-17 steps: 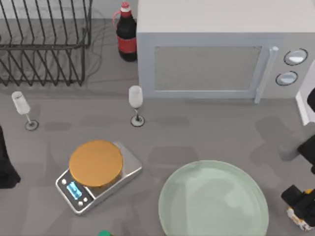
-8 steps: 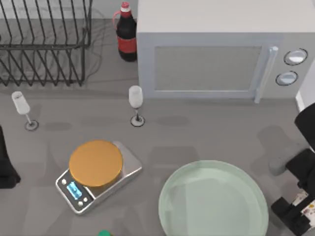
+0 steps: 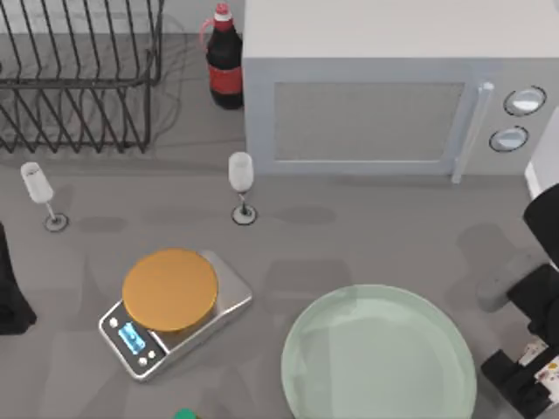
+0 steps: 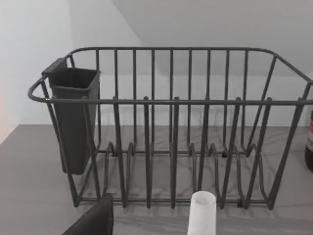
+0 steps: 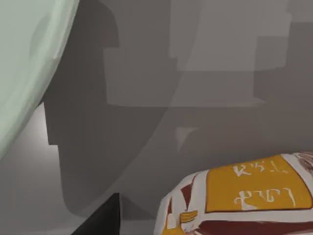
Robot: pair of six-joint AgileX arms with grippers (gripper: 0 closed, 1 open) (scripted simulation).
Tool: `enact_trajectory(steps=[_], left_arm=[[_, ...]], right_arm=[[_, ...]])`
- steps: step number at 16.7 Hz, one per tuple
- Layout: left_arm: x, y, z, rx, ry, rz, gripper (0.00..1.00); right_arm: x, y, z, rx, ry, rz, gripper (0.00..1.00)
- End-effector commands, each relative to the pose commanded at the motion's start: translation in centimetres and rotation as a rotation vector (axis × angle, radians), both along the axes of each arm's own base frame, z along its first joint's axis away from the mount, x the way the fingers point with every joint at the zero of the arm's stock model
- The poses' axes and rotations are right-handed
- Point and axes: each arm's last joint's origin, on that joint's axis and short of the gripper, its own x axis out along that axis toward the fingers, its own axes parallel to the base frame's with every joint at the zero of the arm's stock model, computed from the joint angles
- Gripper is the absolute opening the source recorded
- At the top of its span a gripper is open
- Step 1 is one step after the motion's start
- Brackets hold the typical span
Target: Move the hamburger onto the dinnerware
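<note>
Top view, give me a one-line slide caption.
Right gripper with the hamburger beside the plate; left arm parked at the table's left edge.

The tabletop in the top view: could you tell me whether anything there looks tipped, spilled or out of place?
Nothing stands out. The two wine glasses and the bottle stand upright, the scale sits flat, and the plate lies level and bare.

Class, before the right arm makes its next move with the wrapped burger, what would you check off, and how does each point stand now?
1. Right end effector at the small paper-wrapped hamburger, by the table's right edge: ok.
2. Firm grip: cannot tell.
3. Large pale mint-green round plate bare: ok.
4. Hamburger on plate: not ok.
5. Silver scale with orange-brown disc away from the path: ok.
6. Left arm parked at the left edge: ok.
</note>
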Motion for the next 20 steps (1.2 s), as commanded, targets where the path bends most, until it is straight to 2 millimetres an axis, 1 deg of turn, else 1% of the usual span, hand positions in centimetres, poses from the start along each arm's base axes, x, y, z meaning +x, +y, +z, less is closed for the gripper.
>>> enact_trajectory(steps=[10, 11, 18, 19, 20], left_arm=[[0.0, 0.0, 0.0, 0.0, 0.0, 0.0, 1.0], [0.0, 0.0, 0.0, 0.0, 0.0, 0.0, 1.0], [0.0, 0.0, 0.0, 0.0, 0.0, 0.0, 1.0], [0.0, 0.0, 0.0, 0.0, 0.0, 0.0, 1.0], [0.0, 0.0, 0.0, 0.0, 0.0, 0.0, 1.0]], right_arm=[[0.0, 0.0, 0.0, 0.0, 0.0, 0.0, 0.02], [0.0, 0.0, 0.0, 0.0, 0.0, 0.0, 0.0], [0.0, 0.0, 0.0, 0.0, 0.0, 0.0, 0.0], [0.2, 0.0, 2.2, 0.021, -0.026, -0.003, 0.0], [0.2, 0.0, 2.3, 0.022, -0.026, -0.002, 0.0]])
